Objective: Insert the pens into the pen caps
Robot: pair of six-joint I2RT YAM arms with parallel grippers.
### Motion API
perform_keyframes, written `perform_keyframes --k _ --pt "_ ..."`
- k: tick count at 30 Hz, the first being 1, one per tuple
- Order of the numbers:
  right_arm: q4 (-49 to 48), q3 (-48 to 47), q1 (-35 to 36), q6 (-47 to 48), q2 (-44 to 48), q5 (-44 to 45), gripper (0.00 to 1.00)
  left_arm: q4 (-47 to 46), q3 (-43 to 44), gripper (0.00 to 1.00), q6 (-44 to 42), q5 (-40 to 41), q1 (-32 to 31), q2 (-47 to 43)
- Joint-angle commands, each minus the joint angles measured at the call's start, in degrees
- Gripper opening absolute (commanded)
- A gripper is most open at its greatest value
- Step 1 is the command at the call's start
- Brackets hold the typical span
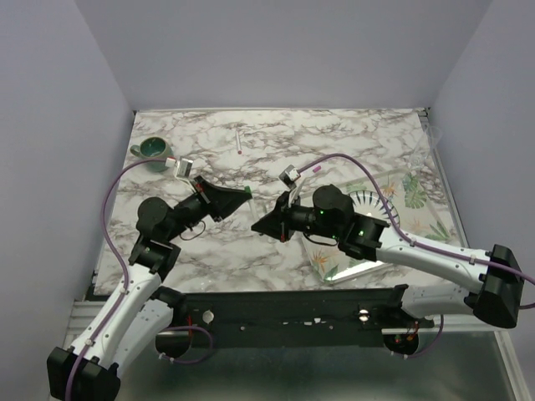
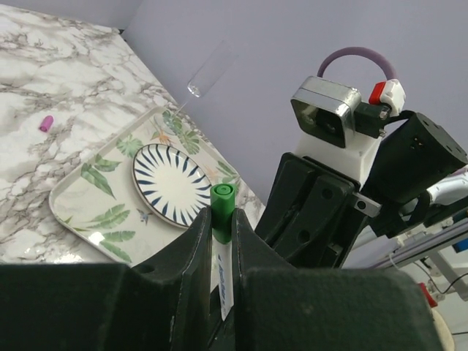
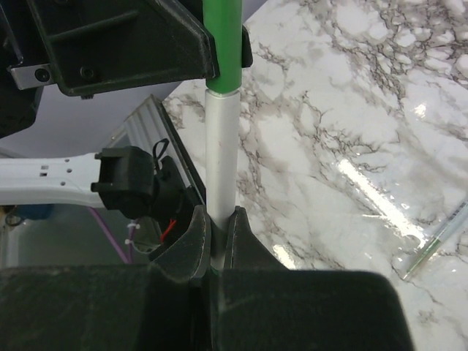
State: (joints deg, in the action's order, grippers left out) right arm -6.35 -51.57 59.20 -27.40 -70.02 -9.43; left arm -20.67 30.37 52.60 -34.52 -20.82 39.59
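Observation:
Both grippers hold one pen between them above the marble table. My left gripper (image 1: 247, 194) (image 2: 221, 219) is shut on its green cap (image 2: 222, 201) (image 3: 221, 44), which sits over the pen's end. My right gripper (image 1: 262, 224) (image 3: 221, 216) is shut on the pen's white barrel (image 3: 221, 153) (image 2: 224, 274). A second pen (image 1: 239, 142) with a red end lies at the far middle of the table. A pink cap (image 1: 318, 169) (image 2: 46, 123) lies on the table beyond the right arm.
A green mug (image 1: 155, 150) stands at the far left. A leaf-patterned tray (image 1: 418, 194) (image 2: 88, 197) with a striped plate (image 1: 368, 200) (image 2: 172, 183) lies on the right under the right arm. A thin clear stick (image 3: 441, 238) lies on the marble.

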Motion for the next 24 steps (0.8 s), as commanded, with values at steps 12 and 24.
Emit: perform_keyframes --k 12,24 --pt "-5.9 0.0 0.1 8.8 1.9 2.1 0.01 4.8 5.0 0.59 -2.1 -5.8 -0.8 0.0" --pt "-5.2 1.0 0.7 9.9 5.5 -1.5 0.01 11.8 14.3 0.73 -5.8 -4.4 -0.8 4.6"
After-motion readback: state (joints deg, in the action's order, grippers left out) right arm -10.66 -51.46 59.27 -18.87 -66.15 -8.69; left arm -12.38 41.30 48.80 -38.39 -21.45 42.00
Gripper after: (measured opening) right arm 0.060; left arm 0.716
